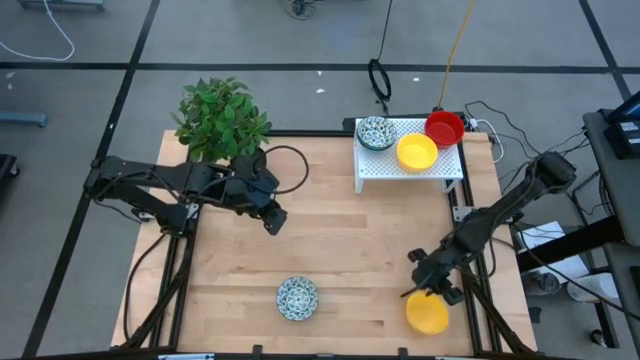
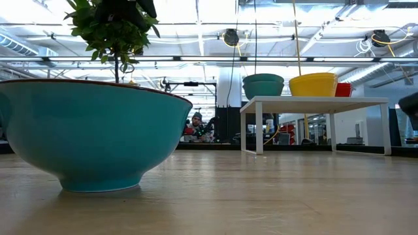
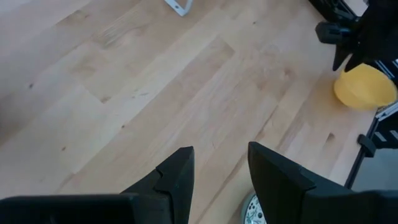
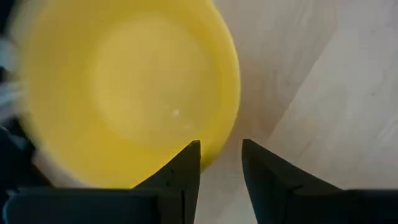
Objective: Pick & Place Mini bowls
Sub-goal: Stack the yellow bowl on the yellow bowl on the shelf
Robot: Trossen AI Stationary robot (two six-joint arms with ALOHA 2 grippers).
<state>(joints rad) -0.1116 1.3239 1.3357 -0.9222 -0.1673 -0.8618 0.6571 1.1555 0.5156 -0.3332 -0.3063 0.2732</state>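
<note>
Down at the near right corner of the pale wooden counter (image 1: 340, 240), the right tool (image 1: 422, 288) hangs just over a shiny yellow round bowl (image 1: 427, 313). In the right wrist view, its two dark fingers (image 4: 186, 168) stand a little apart with the rim of that bowl (image 4: 124, 87) partly between them. One finger is inside the rim and one is outside — the tool is open, not pressing on the bowl.

The left tool (image 1: 274, 220) waits above the bare wood on the left half of the counter, near the leafy green plant (image 1: 220, 118) at the back left corner. Its fingers (image 3: 177, 177) are apart too, and nothing is held between them.

A small white bowl with a blue-green pattern (image 1: 297, 298) sits alone near the front edge of the counter, close to the middle. In the low view it fills the left side and looks plain teal on the outside (image 2: 91, 134).

At the back right stands a little white table-like shelf (image 1: 380, 165). More bowls sit on it — stacked patterned bowls (image 1: 376, 131) on its left end, stacked yellow bowls (image 1: 417, 152) in the middle, and a shiny red bowl (image 1: 444, 127) at its back right corner. The yellow and red ones are touching, or nearly so. From the low view the stacks and the red bowl show side by side on top of the shelf (image 2: 313, 101).
</note>
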